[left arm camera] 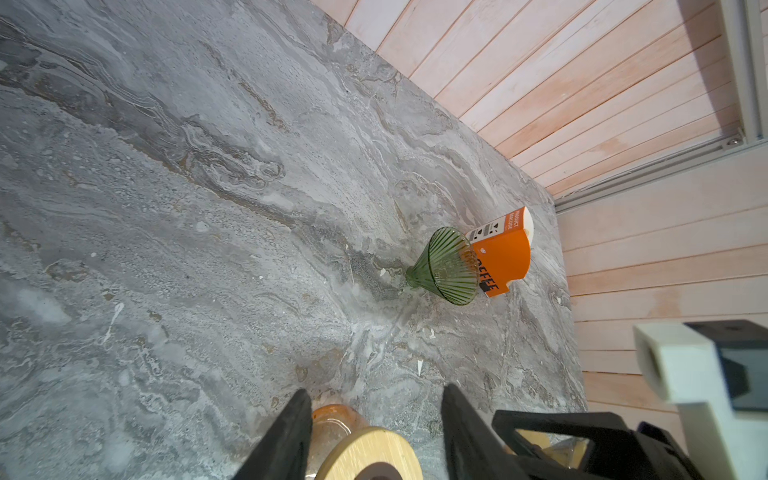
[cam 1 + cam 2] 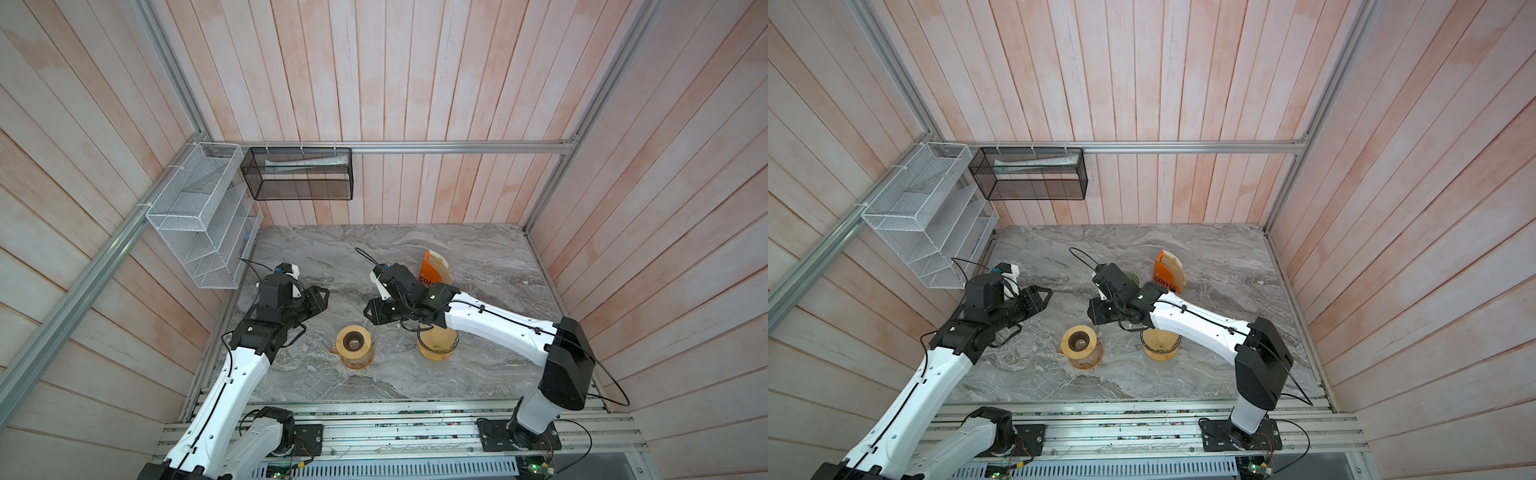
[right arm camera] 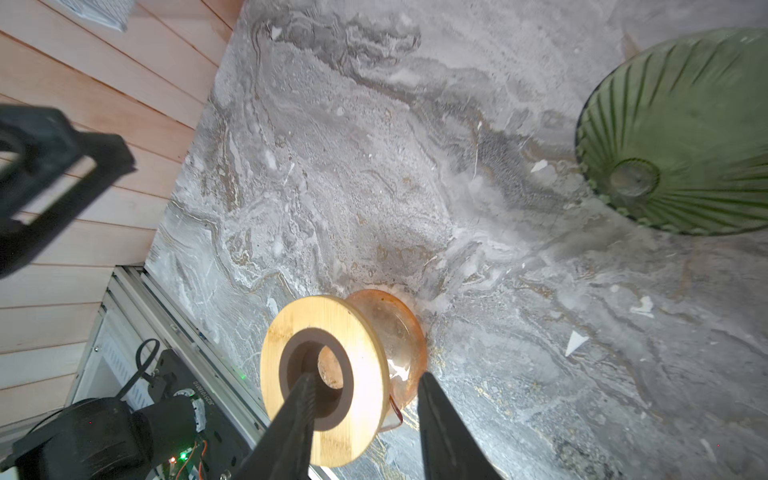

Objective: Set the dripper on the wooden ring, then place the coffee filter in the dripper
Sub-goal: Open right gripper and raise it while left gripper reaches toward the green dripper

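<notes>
The green ribbed glass dripper [image 1: 449, 266] stands upright on the marble top, against an orange filter box [image 1: 505, 259] marked COFFEE. Tan paper coffee filters [image 2: 438, 259] stick out of the box's top. In a top view only a sliver of the dripper [image 2: 1133, 277] shows behind the right arm. My right gripper [image 3: 368, 392] is open and empty, hovering over the wooden ring of an amber glass carafe [image 3: 324, 374], with the dripper [image 3: 681, 133] off to the far side. My left gripper [image 1: 376, 411] is open and empty, left of the carafe [image 2: 355, 347].
A tan cone-topped vessel [image 2: 436, 347] stands under the right forearm. A white wire rack [image 2: 199, 216] hangs on the left wall and a black mesh basket [image 2: 299, 174] on the back wall. Aluminium rails [image 2: 395, 432] run along the front edge.
</notes>
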### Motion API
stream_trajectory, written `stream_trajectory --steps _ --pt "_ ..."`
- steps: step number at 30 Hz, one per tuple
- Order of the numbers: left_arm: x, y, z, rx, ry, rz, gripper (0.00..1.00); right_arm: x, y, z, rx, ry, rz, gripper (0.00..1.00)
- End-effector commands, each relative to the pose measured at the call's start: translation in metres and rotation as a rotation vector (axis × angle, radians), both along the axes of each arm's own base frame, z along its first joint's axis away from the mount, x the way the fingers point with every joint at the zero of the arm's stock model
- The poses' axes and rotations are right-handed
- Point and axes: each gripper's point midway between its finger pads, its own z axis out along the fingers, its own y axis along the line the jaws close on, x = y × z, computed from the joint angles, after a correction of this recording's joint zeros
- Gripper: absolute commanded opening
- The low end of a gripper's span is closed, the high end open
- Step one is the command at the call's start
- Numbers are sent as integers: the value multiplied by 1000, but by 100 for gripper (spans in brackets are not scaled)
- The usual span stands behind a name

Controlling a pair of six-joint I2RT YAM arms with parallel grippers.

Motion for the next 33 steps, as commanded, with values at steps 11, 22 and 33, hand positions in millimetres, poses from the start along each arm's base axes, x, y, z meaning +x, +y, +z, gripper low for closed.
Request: stream_trajectory --steps 11,22,33 --pt "46 -46 48 10 -127 -143 53 20 -69 63 164 -164 -195 43" --pt "75 -82 13 47 -35 -212 53 7 -120 65 174 -184 -269 43" --pt "94 -122 -32 207 82 -318 55 0 -130 64 178 -195 -277 44"
